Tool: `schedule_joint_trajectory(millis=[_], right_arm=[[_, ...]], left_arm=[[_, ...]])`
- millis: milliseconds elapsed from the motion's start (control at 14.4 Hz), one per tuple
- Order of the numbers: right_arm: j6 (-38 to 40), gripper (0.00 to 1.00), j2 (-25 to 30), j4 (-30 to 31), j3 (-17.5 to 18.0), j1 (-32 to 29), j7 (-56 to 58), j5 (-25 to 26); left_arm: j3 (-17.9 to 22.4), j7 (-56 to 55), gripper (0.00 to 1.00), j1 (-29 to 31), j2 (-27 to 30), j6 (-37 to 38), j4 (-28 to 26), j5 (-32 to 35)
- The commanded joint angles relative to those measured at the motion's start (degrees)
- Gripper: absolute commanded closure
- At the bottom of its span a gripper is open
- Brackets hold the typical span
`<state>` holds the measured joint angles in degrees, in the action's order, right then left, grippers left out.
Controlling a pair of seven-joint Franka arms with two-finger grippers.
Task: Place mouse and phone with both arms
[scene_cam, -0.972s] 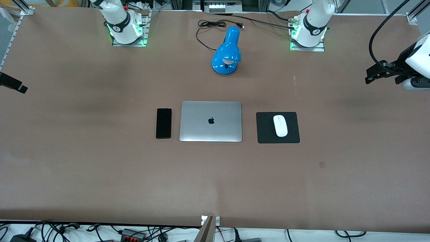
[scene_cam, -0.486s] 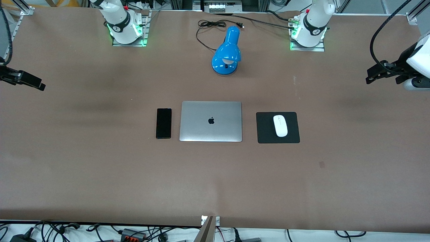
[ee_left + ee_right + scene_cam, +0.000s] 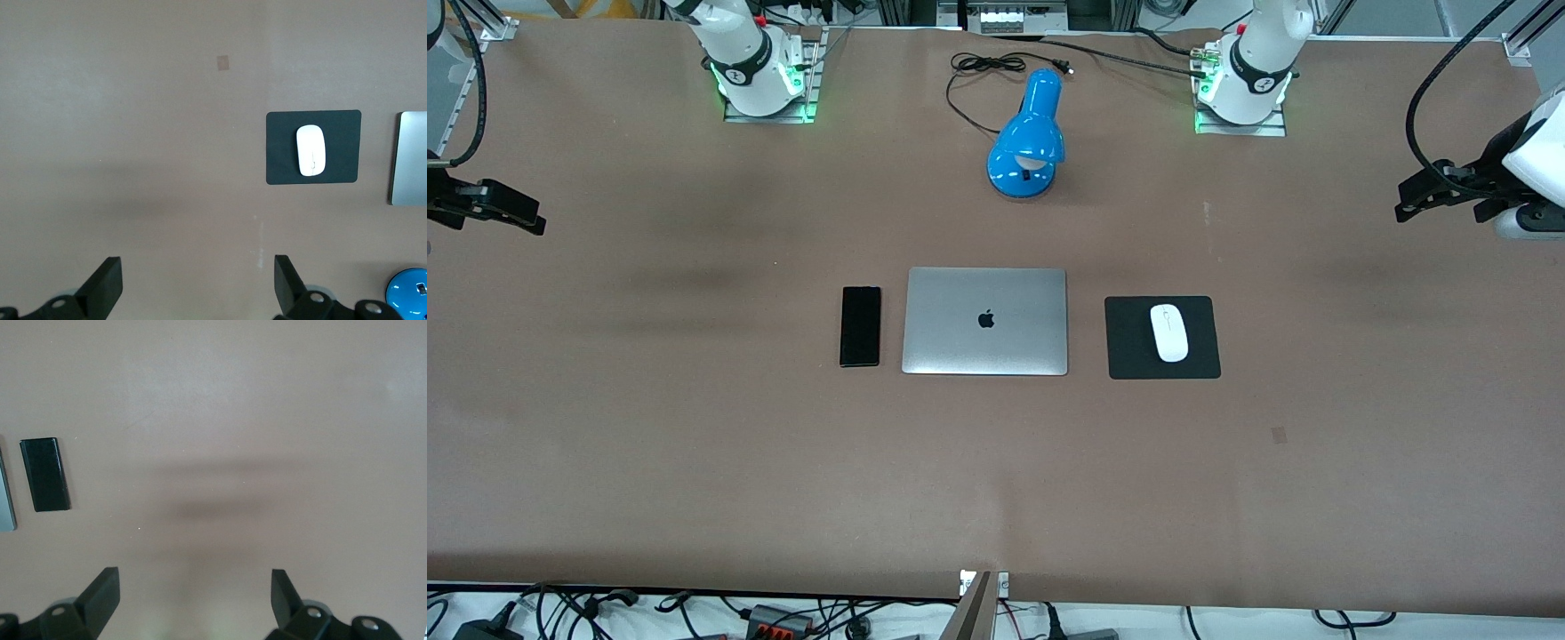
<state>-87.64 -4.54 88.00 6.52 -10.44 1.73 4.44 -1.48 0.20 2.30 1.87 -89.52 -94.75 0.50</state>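
Note:
The white mouse lies on a square black mat beside the closed silver laptop, toward the left arm's end. The black phone lies flat on the table beside the laptop, toward the right arm's end. My left gripper is up over the bare table at its own end, open and empty. Its wrist view shows the mouse well clear of the gripper. My right gripper is up over the table's edge at its end, open and empty. Its wrist view shows the phone apart from the gripper.
A blue desk lamp with a black cord stands between the two arm bases, farther from the front camera than the laptop. Brown table surface spreads wide around the laptop, phone and mat.
My right gripper has come in from the table's edge a little toward the middle. The left arm, the mouse and the phone have not moved.

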Motion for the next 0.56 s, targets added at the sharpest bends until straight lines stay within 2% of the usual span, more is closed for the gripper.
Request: schedule_joint_trajectory(millis=[0, 486], right_arm=[[0.19, 0.00, -0.20, -0.37, -0.01, -0.55, 2.40, -1.10], [-0.34, 0.00, -0.38, -0.37, -0.01, -1.07, 2.14, -1.27]], left_arm=[[0.07, 0.94, 0.00, 0.17, 0.68, 0.49, -0.09, 1.25], [0.25, 0.94, 0.00, 0.43, 0.68, 0.57, -0.17, 1.08]])
